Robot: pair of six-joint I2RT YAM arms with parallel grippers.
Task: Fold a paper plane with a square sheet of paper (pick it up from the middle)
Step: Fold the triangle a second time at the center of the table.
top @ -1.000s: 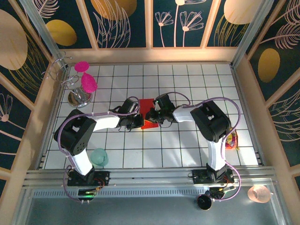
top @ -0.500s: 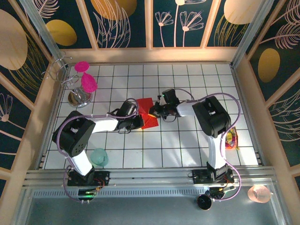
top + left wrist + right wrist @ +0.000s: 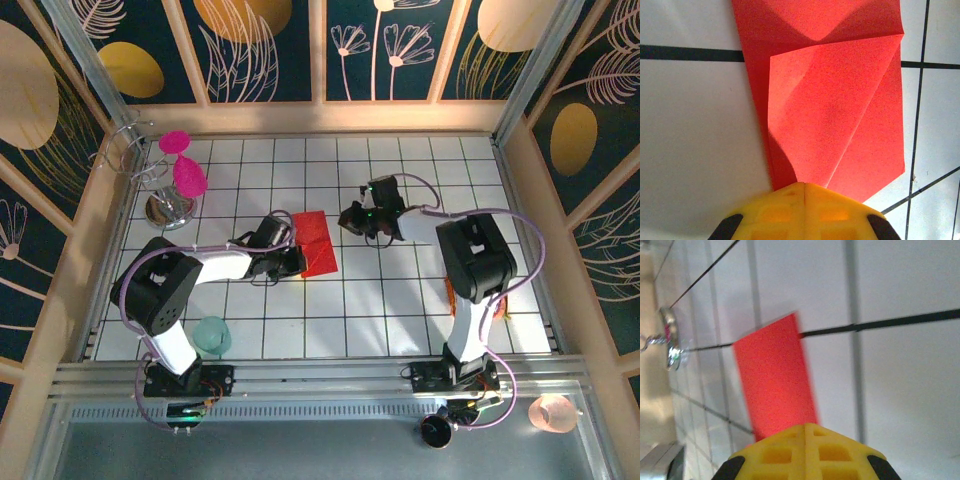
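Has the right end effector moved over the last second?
Yes. The right end effector has pulled off the paper, going right and toward the back wall, farther from the goblet stand.

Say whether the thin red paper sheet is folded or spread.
Folded: the thin red paper sheet has overlapping flaps with diagonal creases.

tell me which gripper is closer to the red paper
The left gripper: its shut tip meets the paper at its edge, while the right gripper hangs off to its right with a gap between.
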